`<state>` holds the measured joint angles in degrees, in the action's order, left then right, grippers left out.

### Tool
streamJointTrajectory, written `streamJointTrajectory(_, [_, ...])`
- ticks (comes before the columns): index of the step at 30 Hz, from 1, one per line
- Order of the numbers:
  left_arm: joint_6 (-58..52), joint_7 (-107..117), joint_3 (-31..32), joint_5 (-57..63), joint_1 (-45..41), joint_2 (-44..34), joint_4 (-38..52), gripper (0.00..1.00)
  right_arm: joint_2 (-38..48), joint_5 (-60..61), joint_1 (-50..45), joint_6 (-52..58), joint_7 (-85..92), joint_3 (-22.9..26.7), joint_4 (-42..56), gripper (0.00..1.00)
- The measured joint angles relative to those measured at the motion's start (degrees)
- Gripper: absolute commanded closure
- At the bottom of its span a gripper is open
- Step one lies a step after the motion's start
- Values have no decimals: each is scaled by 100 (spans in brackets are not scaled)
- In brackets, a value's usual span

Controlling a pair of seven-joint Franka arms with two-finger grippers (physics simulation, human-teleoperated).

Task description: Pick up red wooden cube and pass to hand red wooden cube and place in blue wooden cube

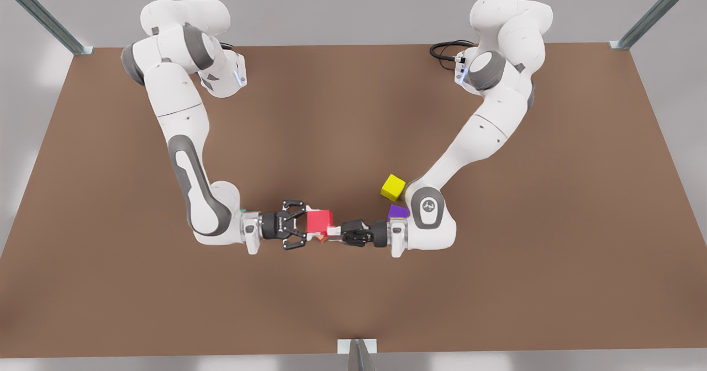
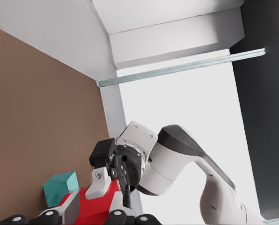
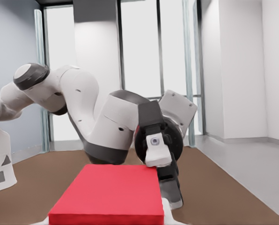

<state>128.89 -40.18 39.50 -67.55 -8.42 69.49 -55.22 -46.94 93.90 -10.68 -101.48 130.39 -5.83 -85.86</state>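
Note:
The red wooden cube hangs above the table between the two grippers. My left gripper, the compact black one on the front view's right arm, is shut on one end of the cube. The hand, my right gripper with black linkage fingers on the front view's left arm, stands open with its fingers spread about the cube's other end. The blue wooden cube lies on the table below the hand's wrist, a teal sliver in the front view.
A salmon-orange cube peeks out on the table under the red one. A yellow cube and a purple cube sit beside the left arm's wrist. A black cable loops at that arm's base. Metal posts stand at the table's corners.

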Motion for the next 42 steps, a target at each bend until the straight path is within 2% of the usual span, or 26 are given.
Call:
streamJointTrajectory(7, [-514, -64, 4, 205, 390, -66, -77, 0, -17, -134, 81, 145, -26, 8, -24, 35])
streamJointTrajectory(9, [-647, 45, 0, 647, 622, -271, -149, 0, -22, -176, 111, 171, -27, 23, -42, 35])
streamJointTrajectory(11, [-1216, 462, -12, 1888, 1184, -618, -116, 0, -28, -316, 224, 214, -26, 42, -57, 34])
streamJointTrajectory(13, [-2361, 885, 173, 4000, 2132, -1562, -46, 0, -31, -527, 315, 247, -25, 67, -63, 34])
streamJointTrajectory(15, [-3324, 1361, 279, 5753, 2482, -2432, -17, 0, -2, -924, 515, 272, -38, 118, -56, 34])
streamJointTrajectory(17, [-4195, 1813, 258, 6922, 2629, -2944, -43, 0, 165, -1666, 661, 287, -143, 286, 46, 34])
streamJointTrajectory(18, [-4437, 1979, -446, 7209, 2387, -3610, -714, 0, 354, -2193, 685, 288, -243, 378, 79, 34])
streamJointTrajectory(19, [-4407, 2088, -1774, 7142, 1739, -4650, -2023, 0, 545, -2792, 684, 281, -372, 506, 115, 34])
streamJointTrajectory(20, [-4299, 2183, -2585, 7077, 1367, -5257, -2924, 0, 742, -3438, 663, 261, -536, 585, 162, 34])
streamJointTrajectory(22, [-4149, 2357, -3213, 7067, 1203, -5668, -3441, 0, 1100, -4698, 530, 220, -945, 646, 244, 34])
streamJointTrajectory(27, [-4176, 2720, -3122, 6834, 1138, -5819, -3574, 0, 1560, -7650, -160, -102, -2331, 662, 159, 35])
streamJointTrajectory(30, [-4222, 2898, -3097, 6748, 1148, -5803, -3542, 0, 1823, -8585, -142, -458, -3092, 746, -433, 35])
streamJointTrajectory(36, [-4382, 3180, -3075, 6767, 1123, -5733, -3514, 0, 2218, -9181, -220, -1463, -4347, 818, -1647, 35])
streamJointTrajectory(42, [-4449, 3382, -3073, 6779, 1106, -5735, -3495, 0, 2304, -9288, -464, -2251, -5401, 815, -2103, 36])
